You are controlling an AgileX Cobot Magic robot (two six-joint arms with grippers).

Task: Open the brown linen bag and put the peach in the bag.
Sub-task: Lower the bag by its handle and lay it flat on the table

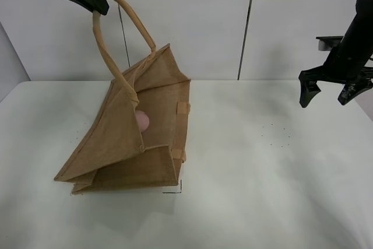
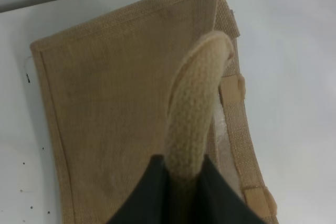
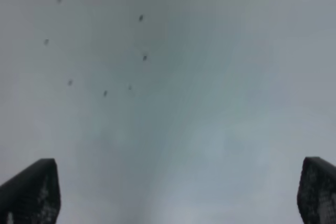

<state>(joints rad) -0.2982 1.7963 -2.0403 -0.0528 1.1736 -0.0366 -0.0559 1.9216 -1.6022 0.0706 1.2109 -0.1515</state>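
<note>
The brown linen bag (image 1: 134,138) lies on the white table, left of centre, its mouth pulled open and up by one beige loop handle (image 1: 108,45). My left gripper (image 1: 98,3) is shut on that handle high above the bag; in the left wrist view the handle (image 2: 194,114) runs up between the dark fingers (image 2: 152,192) over the bag's woven side (image 2: 115,103). The peach (image 1: 141,121) shows as a pink round patch inside the bag's mouth. My right gripper (image 1: 329,88) is open and empty, held above the table at the far right; its fingertips (image 3: 31,192) frame bare table.
The white table (image 1: 262,190) carries small dark specks (image 1: 277,138) right of centre, also seen in the right wrist view (image 3: 105,93). A white panelled wall (image 1: 204,21) stands behind. A small black corner mark (image 1: 178,189) sits by the bag's bottom edge.
</note>
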